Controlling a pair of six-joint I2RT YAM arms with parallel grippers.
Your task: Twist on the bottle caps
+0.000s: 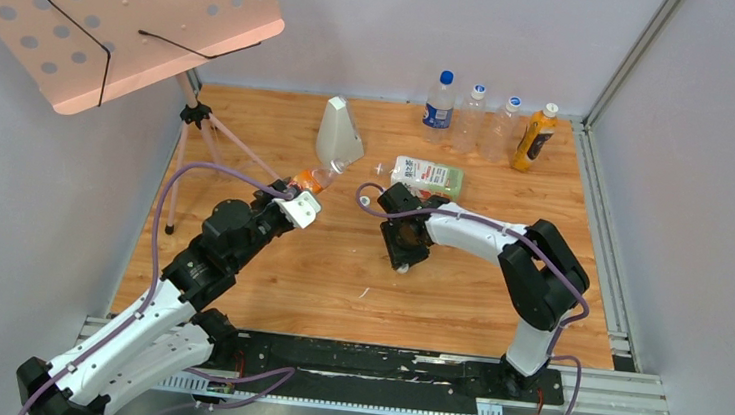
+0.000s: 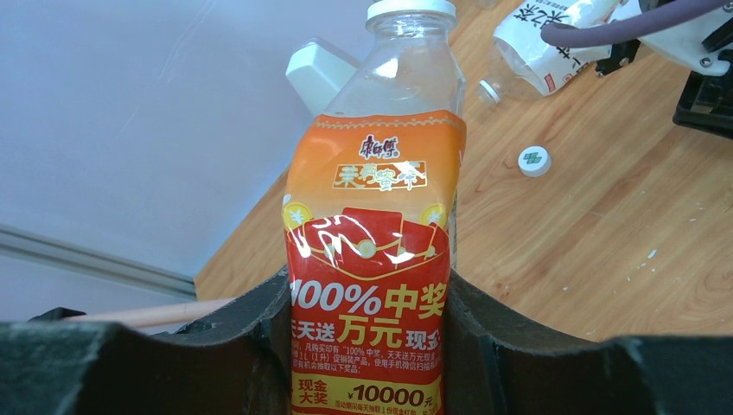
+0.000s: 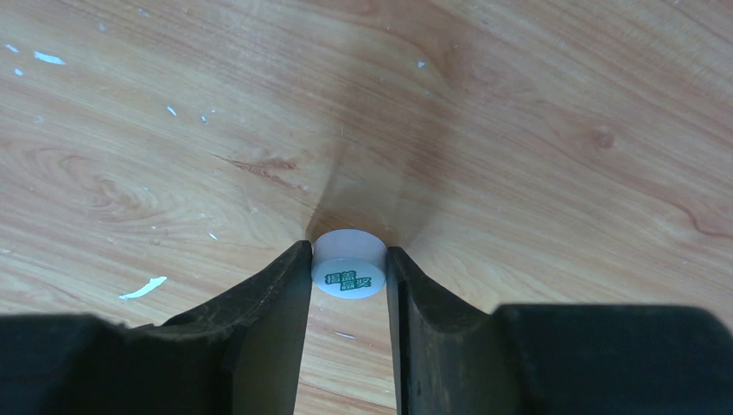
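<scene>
left gripper point(image 1: 300, 205) reached forward, clasping orange-label bottle point(image 2: 372, 216), right gripper point(image 3: 348, 290) pointed straight down, open around white cap point(image 3: 348, 264) on table point(image 3: 536, 130)

Top view: high, near edge, whole table point(image 1: 337, 275). Wrist views: close past jaws (same table).

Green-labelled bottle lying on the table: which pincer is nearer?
Right. The right pincer sits just on the near side of the green-labelled bottle, open around a white cap; the left pincer is farther off to its left, gripping the orange-labelled bottle.
</scene>
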